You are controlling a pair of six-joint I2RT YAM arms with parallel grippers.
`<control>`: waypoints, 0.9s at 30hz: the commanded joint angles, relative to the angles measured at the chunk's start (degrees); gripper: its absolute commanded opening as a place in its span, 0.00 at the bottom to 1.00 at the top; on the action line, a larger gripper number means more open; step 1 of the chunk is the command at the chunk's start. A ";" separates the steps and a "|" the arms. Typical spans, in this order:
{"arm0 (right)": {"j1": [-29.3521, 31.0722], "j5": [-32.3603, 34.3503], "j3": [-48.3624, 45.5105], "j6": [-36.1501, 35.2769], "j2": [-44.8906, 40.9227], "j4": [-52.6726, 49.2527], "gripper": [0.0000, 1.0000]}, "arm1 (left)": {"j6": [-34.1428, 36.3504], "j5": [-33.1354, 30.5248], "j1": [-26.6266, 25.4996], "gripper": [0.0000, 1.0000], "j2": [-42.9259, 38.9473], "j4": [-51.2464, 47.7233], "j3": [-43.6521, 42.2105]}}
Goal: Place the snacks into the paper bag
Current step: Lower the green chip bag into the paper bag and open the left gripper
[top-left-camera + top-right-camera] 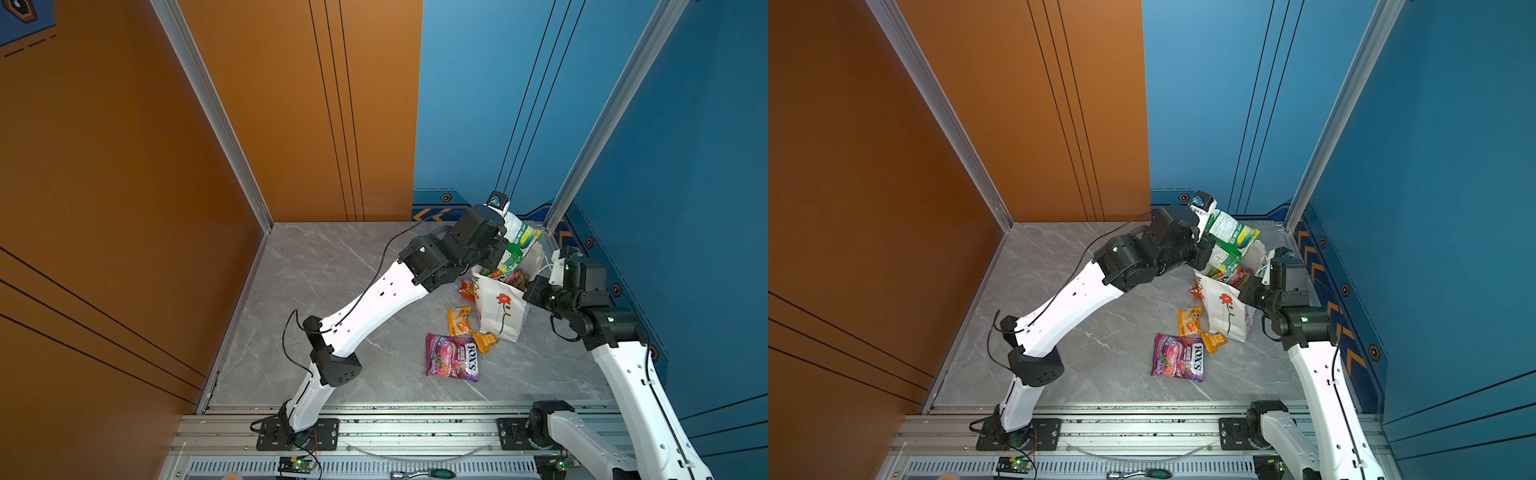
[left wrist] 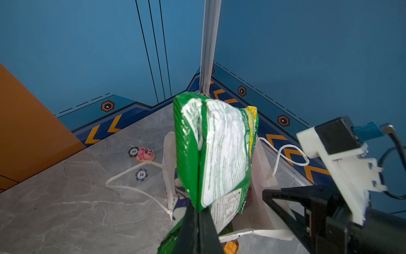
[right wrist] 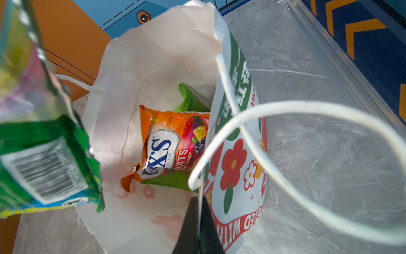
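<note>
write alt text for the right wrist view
The right end effector pinches the rim of the open white paper bag; an orange FOX'S packet lies inside among green packets. A large green packet hangs above its mouth.

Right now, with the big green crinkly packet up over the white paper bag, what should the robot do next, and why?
Probably lower the green plastic packet straight down into the white paper bag before letting go. The left gripper is shut on it over the open mouth, and the right gripper pinches the rim open.
</note>
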 commanded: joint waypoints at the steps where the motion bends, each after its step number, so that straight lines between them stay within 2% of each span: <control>1: 0.66 -0.22 1.85 -0.54 -0.67 0.52 0.00 | -0.76 0.05 0.00 0.00 -2.16 2.50 -0.51; 17: 1.85 1.23 2.22 -0.99 0.12 0.18 0.00 | -2.54 5.20 1.06 0.00 4.07 2.00 2.26; 23: 1.85 1.03 2.67 -1.05 0.38 0.32 0.00 | -3.41 5.53 0.99 0.00 5.50 -2.13 2.30; 27: 1.94 1.20 3.68 -1.47 0.81 0.02 0.00 | -5.23 5.03 1.27 0.00 7.42 -6.95 5.24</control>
